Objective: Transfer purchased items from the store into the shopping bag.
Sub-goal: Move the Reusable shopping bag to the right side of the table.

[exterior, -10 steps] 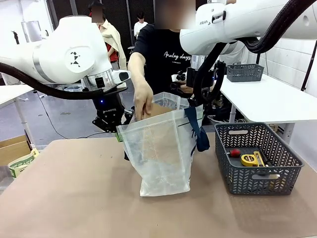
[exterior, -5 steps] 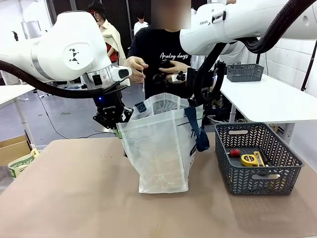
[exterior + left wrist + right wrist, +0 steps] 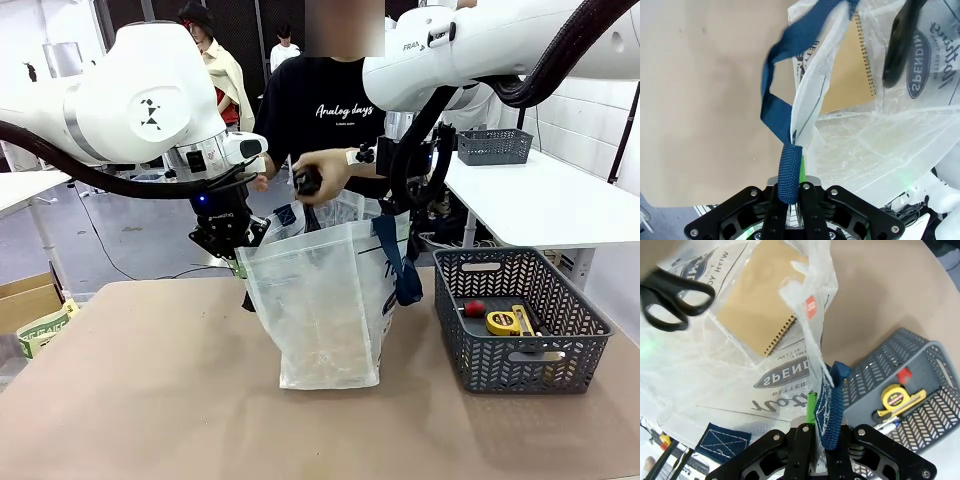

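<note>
Brown matte tabletop point(image 3: 150, 380) carries a translucent whitish plastic shopping bag point(image 3: 320, 310) with navy lettering, standing upright. Just beside the bag on the robot's right is a dark grey lattice plastic basket point(image 3: 520, 365) holding a yellow tape measure point(image 3: 503, 321). Each arm holds one end of the bag's mouth so that it gapes: the left gripper point(image 3: 791, 176) has its green-padded fingers pressed together on the navy blue webbing strap point(image 3: 771, 102) at the rim on the bag's left. The right gripper point(image 3: 823, 426) pinches the matching strap and rim on the bag's right, drawing the thin film taut between them. Without that pull the walls would likely fold inward. Above the mouth, on the bag's far side, the person's hand point(image 3: 325, 172) holds black-handled scissors point(image 3: 670, 299), apparently about to lower them in; their blades are too blurred to place. Lying flat inside the bag, at its bottom, is a brown card-covered spiral-bound notebook point(image 3: 757, 305), so part of the transfer looks done. Between the two pinched ends the opening is fairly wide and its edges are fairly taut, so the hand's clearest way is probably straight down through the middle. The tabletop on the bag's near side and left offers open room.
</note>
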`<control>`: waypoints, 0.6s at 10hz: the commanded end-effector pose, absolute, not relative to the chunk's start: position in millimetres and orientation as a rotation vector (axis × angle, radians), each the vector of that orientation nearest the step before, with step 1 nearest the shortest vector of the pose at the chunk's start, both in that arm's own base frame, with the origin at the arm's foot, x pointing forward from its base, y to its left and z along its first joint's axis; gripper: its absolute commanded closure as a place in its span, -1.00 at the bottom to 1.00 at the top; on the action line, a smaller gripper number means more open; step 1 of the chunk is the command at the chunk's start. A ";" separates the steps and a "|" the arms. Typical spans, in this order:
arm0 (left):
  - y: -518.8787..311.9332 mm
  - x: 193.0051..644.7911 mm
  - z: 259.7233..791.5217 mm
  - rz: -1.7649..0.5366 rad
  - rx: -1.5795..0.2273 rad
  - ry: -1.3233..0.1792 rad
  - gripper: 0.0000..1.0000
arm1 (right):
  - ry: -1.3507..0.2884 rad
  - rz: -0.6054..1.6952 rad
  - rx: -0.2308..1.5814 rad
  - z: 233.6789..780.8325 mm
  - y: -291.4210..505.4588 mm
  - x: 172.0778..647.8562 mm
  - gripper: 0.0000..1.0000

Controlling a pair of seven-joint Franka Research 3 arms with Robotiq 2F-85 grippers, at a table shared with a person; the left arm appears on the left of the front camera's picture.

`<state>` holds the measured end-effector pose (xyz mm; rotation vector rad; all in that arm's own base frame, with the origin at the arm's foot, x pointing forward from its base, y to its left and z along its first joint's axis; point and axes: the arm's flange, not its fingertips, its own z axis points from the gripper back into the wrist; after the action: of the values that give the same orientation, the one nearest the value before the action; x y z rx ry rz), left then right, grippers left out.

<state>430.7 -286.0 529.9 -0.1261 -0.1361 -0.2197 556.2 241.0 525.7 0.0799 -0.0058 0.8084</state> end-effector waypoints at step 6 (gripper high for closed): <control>-286.0 430.7 529.9 -0.220 -0.126 -0.136 1.00 | -0.001 0.790 0.075 524.4 237.4 557.4 1.00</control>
<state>430.6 -286.6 529.7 -0.1274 -0.1351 -0.2201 556.3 240.9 525.6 0.0799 -0.0056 0.8081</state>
